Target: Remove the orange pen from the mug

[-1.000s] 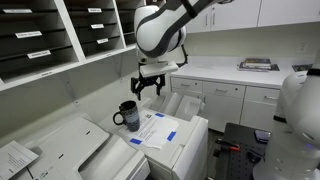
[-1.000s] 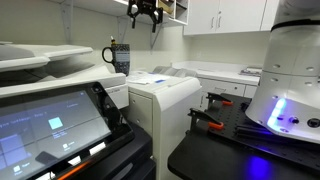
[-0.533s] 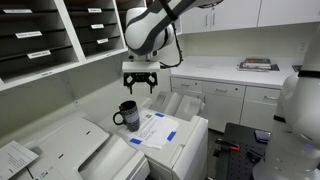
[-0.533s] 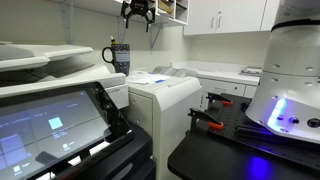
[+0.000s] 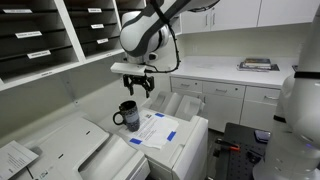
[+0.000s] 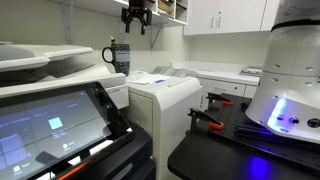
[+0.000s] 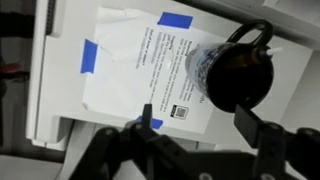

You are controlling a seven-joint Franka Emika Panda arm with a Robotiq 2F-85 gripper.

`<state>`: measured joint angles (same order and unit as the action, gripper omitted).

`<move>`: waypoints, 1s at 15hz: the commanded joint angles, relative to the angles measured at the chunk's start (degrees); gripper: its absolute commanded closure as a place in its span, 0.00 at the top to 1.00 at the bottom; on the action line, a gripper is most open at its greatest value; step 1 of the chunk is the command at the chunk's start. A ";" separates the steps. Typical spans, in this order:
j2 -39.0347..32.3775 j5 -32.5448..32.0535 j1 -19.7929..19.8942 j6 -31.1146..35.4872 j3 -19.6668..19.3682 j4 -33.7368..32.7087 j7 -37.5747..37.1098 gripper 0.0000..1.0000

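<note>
Overhead, in an exterior view, the claw is seen hanging in the air above the mug, well apart from it, with its fingers spread and nothing held between them. The mug is stood upright on the white tabletop, just left of a paper sheet taped down with blue strips. Dark shelves are seen on the far left wall. The orange pen cannot be picked out at this size.

In an exterior view from low and near, the claw is shown high up near the ceiling cupboards, released and empty. The mug is seen below it and slightly to the left, at the far end of the tabletop, its handle turned left. The pen rises from its rim.

In the wrist view, the scene is looked down on. The mug is seen at the right, dark and glossy, its loop handle pointing to the top edge and a pale mark on its left side. It overlaps the right edge of the sheet. The claw is held open, its dark fingers set wide apart along the bottom. A pale pen tip can be made out at the mug's dark mouth.
</note>
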<state>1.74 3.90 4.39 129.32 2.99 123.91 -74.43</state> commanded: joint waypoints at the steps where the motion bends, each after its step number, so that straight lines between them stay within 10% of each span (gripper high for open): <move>1: -2.19 3.29 -1.37 -4.30 -1.16 -3.26 -8.62 0.84; 15: -8.32 20.13 -2.90 -2.20 -2.89 -8.63 -21.87 0.63</move>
<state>-6.37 22.96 2.42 126.87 1.33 116.16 -94.91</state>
